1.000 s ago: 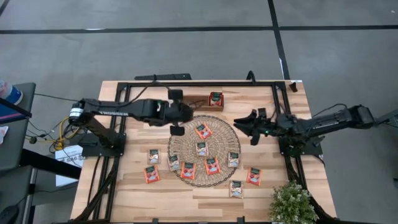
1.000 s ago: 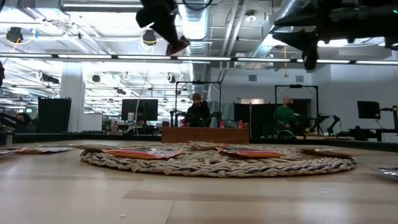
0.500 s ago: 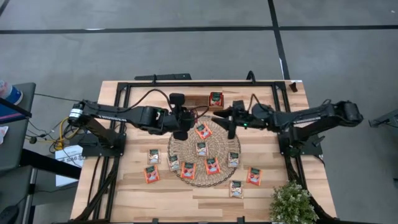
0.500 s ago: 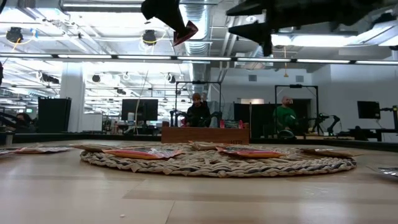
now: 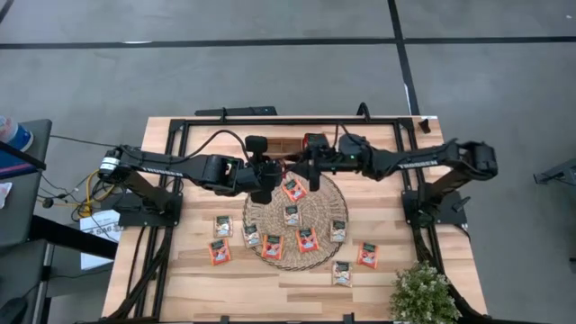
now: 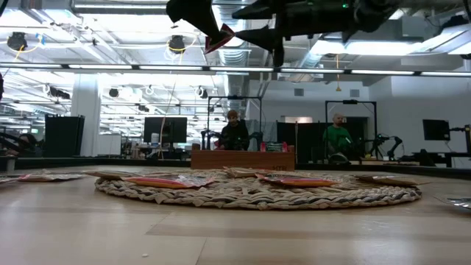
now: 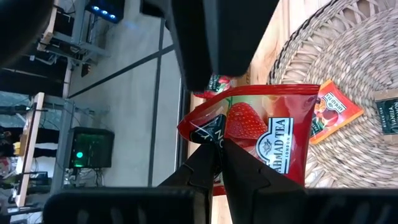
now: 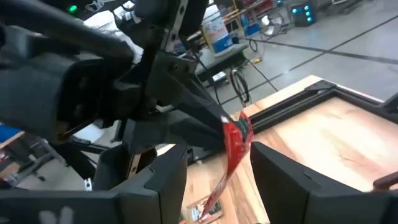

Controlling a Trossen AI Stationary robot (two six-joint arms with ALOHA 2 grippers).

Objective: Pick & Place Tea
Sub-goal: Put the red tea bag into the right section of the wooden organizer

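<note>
Beyond the tabletop [image 6: 235, 235], the low view shows a lit workshop with two people seated at benches far back; the wrist views also give parts of the room. It also shows the mat [image 6: 257, 190] edge-on, with sachets lying flat on it, and both arms high above it.

From overhead, the mat [image 5: 295, 217] sits at the tabletop's centre. Six sachets lie on the weave, one red one [image 5: 293, 190] toward 12 o'clock. Others rest on bare wood at about 8 o'clock and 4 to 5 o'clock of the mat. A wooden tray [image 5: 290, 145] stands at 12 o'clock, near the far edge. A small plant [image 5: 421, 293] sits at the tabletop's near right corner. Both arms reach inward and meet over the mat's 12 o'clock rim.

The left end effector [image 7: 219, 155] is pinched tight on the edge of a red strawberry sachet [image 7: 267, 138], which hangs in the air over the mat's rim; its print is readable only in the left wrist view. In the low view this sachet [image 6: 219, 38] shows tilted, well above the mat.

The right end effector [image 8: 217, 168] stands part open, one finger on either side of the held sachet [image 8: 231, 149] and not gripping it. That straddle is clear only in the right wrist view
</note>
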